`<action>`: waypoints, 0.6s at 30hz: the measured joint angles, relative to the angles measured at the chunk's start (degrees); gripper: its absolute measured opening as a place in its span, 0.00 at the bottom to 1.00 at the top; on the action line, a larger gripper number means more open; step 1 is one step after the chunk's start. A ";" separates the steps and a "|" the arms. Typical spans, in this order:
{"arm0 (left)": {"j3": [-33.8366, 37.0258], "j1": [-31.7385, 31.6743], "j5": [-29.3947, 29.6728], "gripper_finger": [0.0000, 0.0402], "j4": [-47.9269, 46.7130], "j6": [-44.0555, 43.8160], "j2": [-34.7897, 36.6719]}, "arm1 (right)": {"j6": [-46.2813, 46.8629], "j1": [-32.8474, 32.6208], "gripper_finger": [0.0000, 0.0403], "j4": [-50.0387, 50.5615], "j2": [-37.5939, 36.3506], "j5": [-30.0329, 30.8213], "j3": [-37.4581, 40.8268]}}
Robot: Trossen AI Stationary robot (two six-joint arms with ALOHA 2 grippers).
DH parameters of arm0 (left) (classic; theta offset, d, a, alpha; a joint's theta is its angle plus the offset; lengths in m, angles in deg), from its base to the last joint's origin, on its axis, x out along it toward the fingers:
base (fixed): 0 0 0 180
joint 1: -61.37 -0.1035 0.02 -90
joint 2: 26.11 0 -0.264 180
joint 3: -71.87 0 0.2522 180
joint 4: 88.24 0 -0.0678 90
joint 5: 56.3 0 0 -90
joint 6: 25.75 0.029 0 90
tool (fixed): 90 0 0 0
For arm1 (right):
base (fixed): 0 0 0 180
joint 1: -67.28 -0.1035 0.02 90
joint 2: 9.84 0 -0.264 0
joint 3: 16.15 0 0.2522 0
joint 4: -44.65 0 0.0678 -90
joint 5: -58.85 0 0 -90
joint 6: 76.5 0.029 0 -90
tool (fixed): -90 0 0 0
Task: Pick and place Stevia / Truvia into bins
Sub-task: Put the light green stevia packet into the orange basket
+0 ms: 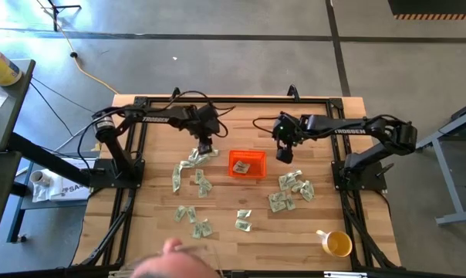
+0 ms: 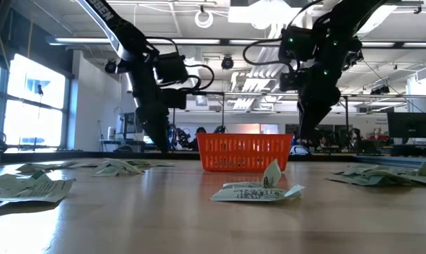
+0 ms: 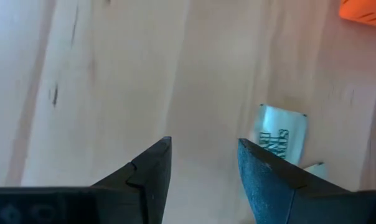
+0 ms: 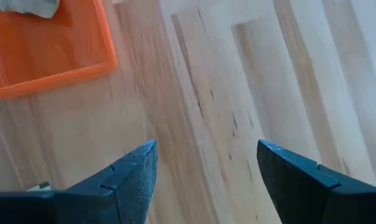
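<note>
Paper packets lie thin and flat under the spread, empty left tool, so its tips could skid off the tabletop and miss, while the right tool, also spread, waits beside the bin.

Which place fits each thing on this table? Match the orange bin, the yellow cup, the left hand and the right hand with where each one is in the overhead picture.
Things:
1. orange bin
2. yellow cup
3. left hand
4. right hand

Places:
A. over bare wood just right of the bin, open and empty
B. near the table's middle, with a sweetener packet inside
C. near the table's front right corner
D. above packets lying left of the bin, open and empty

Pairs: 1-B, 2-C, 3-D, 4-A
</note>
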 joint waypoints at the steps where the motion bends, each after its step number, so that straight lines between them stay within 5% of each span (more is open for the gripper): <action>1: 0.01 -0.55 -0.19 0.54 0.18 0.80 0.00 | -0.75 0.00 0.65 -0.62 0.00 0.02 0.00; 18: 0.00 -4.74 -2.99 0.54 0.65 3.85 -0.04 | -2.82 0.00 0.65 -5.94 0.00 0.21 -0.04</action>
